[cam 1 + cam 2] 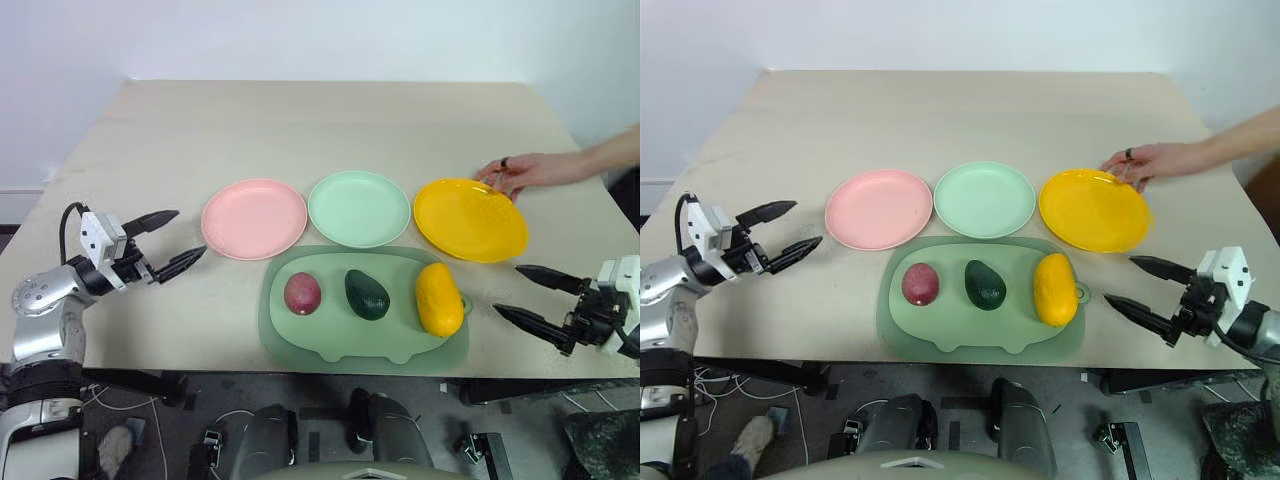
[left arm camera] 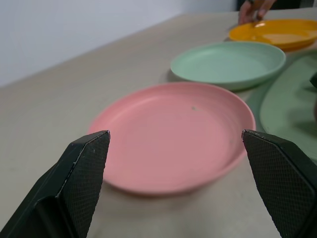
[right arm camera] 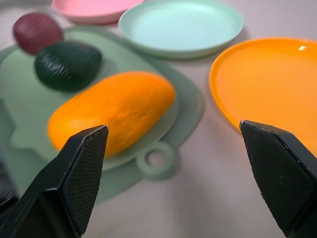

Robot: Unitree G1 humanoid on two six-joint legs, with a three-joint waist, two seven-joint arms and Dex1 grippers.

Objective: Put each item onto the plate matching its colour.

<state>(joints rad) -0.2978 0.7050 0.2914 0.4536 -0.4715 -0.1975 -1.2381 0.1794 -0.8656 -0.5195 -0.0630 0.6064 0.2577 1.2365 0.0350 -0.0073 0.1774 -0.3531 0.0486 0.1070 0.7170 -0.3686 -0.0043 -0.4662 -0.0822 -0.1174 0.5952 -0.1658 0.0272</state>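
Nothing sorted yet: red fruit, avocado and yellow fruit sit in a row on the green mat, just near of the pink plate, green plate and yellow plate. Left pincer and right pincer both gape wide, empty. I'd take the yellow fruit across its narrow middle, minding the hand at that plate.

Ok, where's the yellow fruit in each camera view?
Left eye: yellow fruit at the right end of the green mat, below the yellow plate.
Right eye: same spot on the mat.
Left wrist: not in it.
Right wrist: close ahead, beside the avocado.
Shared landmark: the yellow plate.
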